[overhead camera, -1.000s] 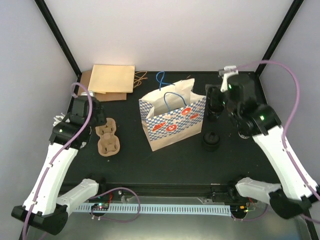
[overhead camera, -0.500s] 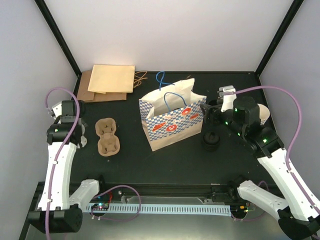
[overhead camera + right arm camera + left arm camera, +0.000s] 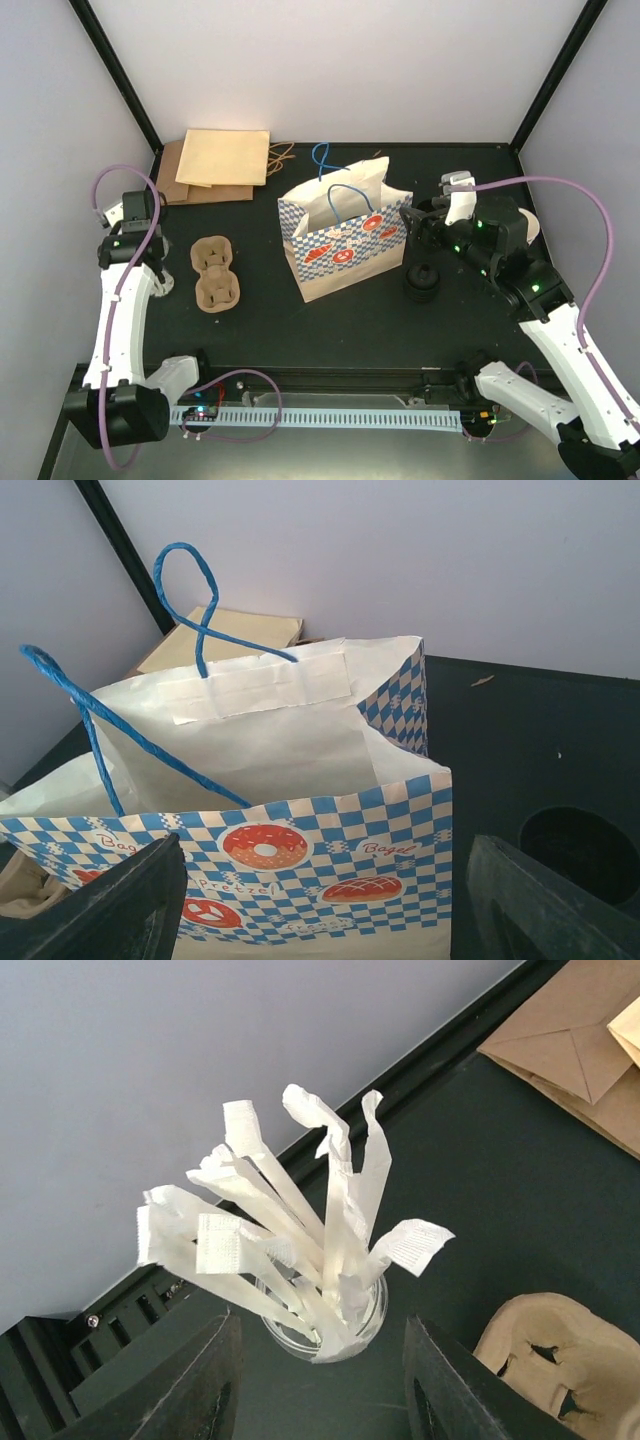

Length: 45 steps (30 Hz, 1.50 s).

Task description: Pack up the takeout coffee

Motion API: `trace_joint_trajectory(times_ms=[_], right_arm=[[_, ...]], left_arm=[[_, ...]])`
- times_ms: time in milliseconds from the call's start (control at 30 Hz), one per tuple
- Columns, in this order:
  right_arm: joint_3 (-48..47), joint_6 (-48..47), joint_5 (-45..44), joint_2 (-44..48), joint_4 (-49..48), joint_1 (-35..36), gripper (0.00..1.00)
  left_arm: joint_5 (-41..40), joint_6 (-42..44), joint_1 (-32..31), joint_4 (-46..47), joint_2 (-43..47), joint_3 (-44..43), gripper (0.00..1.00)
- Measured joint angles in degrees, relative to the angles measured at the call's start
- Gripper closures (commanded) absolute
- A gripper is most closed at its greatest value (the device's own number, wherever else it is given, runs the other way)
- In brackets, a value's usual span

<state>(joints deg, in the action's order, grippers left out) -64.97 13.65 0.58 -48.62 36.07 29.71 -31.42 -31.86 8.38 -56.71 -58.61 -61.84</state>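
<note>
A black table filled the overhead view, closed in by pale walls at the back and both sides, with black frame posts slanting up from the back corners. The broadest bare stretch ran along the near side, between the objects and the arm bases.

A blue-checked paper bag stood upright at the centre, its mouth open and its blue handles raised. The right gripper hung just beside the bag's right end, facing it, with its fingers spread wide and nothing between them.

Flat brown paper bags lay in the back left corner, touching the rear edge. A cardboard cup carrier sat left of the checked bag, well apart from it.

At the left edge, the left gripper hovered over a glass of wrapped straws, its fingers apart on either side without touching it.

A round black lid rested near the bag's front right corner. A cream paper cup showed only as a sliver behind the right arm, near the right edge; whether it was single or stacked could not be told.
</note>
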Motion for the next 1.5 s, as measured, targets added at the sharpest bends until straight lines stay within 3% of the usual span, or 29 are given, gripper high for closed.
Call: trace_joint_trajectory(times_ms=[233, 433, 633, 1200, 1500], right_arm=[[0.1, 0.0, 1.3, 0.5, -0.4, 0.0, 0.21], [0.2, 0.2, 2.2, 0.5, -0.6, 0.0, 0.21], [0.5, 0.2, 2.7, 0.7, -1.0, 0.0, 0.21], [0.9, 0.3, 3.6, 0.1, -1.2, 0.0, 0.21], [0.9, 0.4, 4.6, -0.9, -1.4, 0.0, 0.21]], left_arm=[[1.7, 0.1, 0.7, 1.7, -2.6, 0.1, 0.63], [2.1, -0.3, 1.0, 2.3, -3.4, 0.1, 0.84], [2.2, -1.2, 1.0, 2.0, -3.8, 0.1, 0.98], [3.2, -2.7, 1.0, -5.9, -2.5, -6.6, 0.98], [8.1, -3.1, 1.0, -9.3, 7.1, -15.8, 0.98]])
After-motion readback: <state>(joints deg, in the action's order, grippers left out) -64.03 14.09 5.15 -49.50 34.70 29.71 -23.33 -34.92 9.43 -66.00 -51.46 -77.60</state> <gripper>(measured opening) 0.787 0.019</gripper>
